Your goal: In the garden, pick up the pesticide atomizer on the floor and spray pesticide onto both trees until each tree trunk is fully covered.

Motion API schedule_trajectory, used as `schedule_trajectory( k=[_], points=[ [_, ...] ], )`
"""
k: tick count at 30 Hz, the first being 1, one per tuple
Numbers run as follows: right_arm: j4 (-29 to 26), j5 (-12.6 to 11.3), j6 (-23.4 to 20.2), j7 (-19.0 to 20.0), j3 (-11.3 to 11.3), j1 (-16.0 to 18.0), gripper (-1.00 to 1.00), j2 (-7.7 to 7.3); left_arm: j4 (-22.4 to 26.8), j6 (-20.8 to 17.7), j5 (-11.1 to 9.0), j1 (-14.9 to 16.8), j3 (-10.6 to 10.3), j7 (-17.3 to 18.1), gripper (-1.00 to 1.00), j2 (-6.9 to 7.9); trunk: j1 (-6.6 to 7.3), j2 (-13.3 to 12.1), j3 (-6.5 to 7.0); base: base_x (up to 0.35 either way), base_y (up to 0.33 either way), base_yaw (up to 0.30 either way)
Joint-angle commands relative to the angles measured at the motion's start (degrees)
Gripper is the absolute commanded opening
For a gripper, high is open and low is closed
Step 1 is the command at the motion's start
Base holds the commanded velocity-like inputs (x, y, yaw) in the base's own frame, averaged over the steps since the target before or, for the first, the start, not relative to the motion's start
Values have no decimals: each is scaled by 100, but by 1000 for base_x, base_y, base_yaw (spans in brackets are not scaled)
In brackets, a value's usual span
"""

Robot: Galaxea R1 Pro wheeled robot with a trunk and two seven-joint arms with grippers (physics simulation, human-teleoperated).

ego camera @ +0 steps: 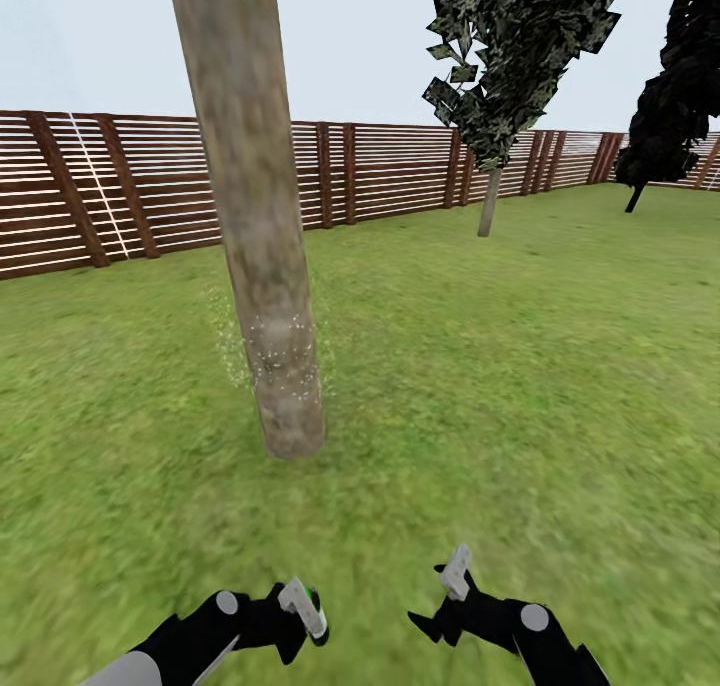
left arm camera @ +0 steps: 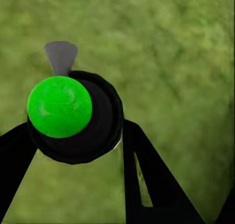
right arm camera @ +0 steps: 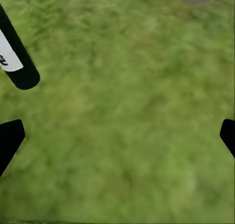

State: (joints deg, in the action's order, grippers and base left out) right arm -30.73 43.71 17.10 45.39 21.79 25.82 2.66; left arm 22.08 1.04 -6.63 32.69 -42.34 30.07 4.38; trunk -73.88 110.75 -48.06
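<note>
Right, I have the atomizer clenched in my left tool, low and near, its green top showing in the left wrist view. My right tool hangs released and empty over the grass. Mist speckles only the lower part of the near trunk. I judge the upper bark still bare, so I should raise the nozzle slowly, keep it square on the trunk, then work round the sides. The far tree, right of it by the fence, looks untouched.
</note>
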Motion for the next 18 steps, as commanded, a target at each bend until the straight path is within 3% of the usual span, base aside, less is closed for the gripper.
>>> schedule_trajectory(
  k=[1,3,6,9,11,13,16,17,18],
  points=[
    [-46,-1,-30,116,-11,1,100,4,-6,-12,14,13,0,51,-100,-4,0,0,0,0,0,0],
    [-112,-3,-47,183,-17,7,100,6,54,-375,211,62,-2,83,-100,-13,0,0,0,0,0,0],
    [-163,-3,-49,285,-17,11,100,6,77,-482,337,81,-2,86,-100,-23,0,0,0,0,0,0],
    [-192,23,-65,741,-108,23,100,6,82,-738,527,99,-3,87,-100,-29,0,0,0,0,0,0],
    [-241,20,-430,981,-685,177,100,23,92,-1087,785,97,-3,131,-100,-65,0,0,0,0,0,0],
    [-324,12,-901,1067,-1280,359,100,115,97,-1324,1230,103,1,187,-100,-151,0,0,0,0,0,0],
    [-564,13,-1031,1334,-1465,415,100,230,96,-1386,1575,106,4,201,-100,-215,0,0,0,0,0,0],
    [-655,14,-1041,1481,-1479,420,-100,245,94,-1389,1623,106,5,206,-100,-221,0,0,0,0,0,0],
    [-706,10,-1044,1576,-1486,422,-100,253,95,-1388,1648,106,5,210,-100,-224,0,0,0,0,0,0]
  ],
)
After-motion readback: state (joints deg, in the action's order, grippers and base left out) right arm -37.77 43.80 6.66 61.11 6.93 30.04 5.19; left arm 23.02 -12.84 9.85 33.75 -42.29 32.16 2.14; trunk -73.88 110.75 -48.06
